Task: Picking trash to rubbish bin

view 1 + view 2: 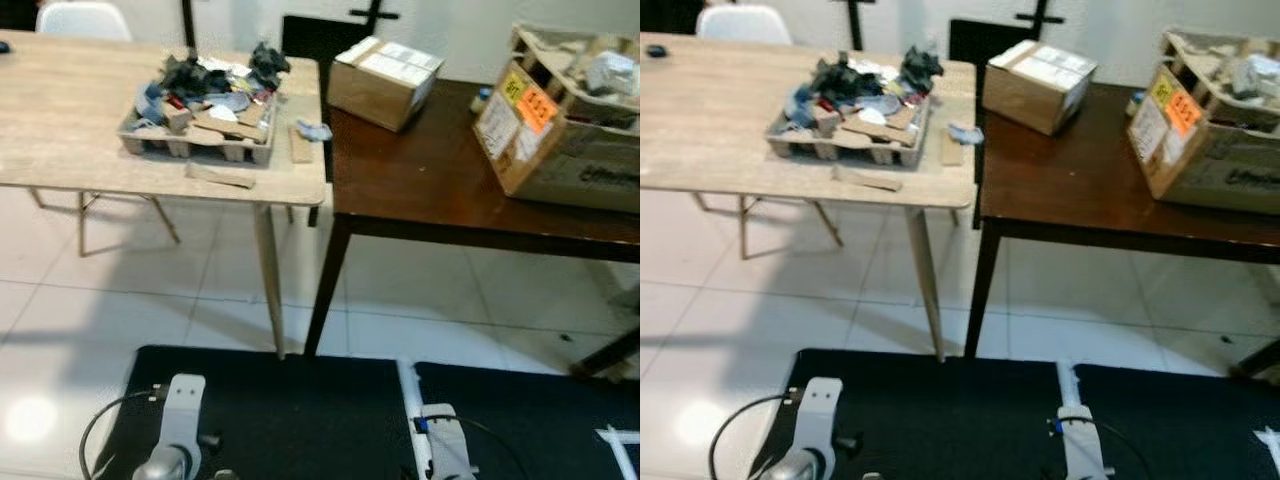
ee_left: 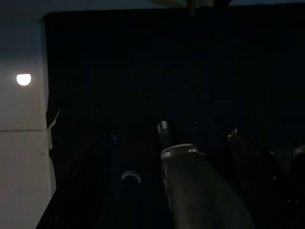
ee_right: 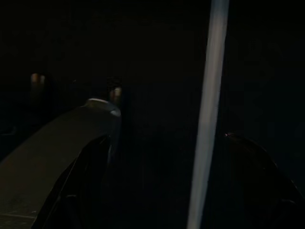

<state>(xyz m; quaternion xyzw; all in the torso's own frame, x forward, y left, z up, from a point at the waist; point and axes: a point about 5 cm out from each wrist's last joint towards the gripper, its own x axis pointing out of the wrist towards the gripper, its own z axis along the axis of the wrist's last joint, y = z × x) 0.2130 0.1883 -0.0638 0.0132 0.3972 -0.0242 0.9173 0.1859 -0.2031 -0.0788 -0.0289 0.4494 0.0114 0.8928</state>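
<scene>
Floor point(image 1: 120, 300): pale glossy tiles with grey joints; a bright light reflection point(image 1: 30, 418) near the left.
Mat point(image 1: 290, 400): black, laid on the tiles in the foreground, crossed by a white strip point(image 1: 408, 380).
Light table point(image 1: 70, 130): pale wood top, slim tapered legs.
Dark table point(image 1: 430, 180): dark brown wood, set just beside the light one on its right.
White chair point(image 1: 85, 18): behind the light table.
Wall point(image 1: 470, 30): white, at the back.
</scene>
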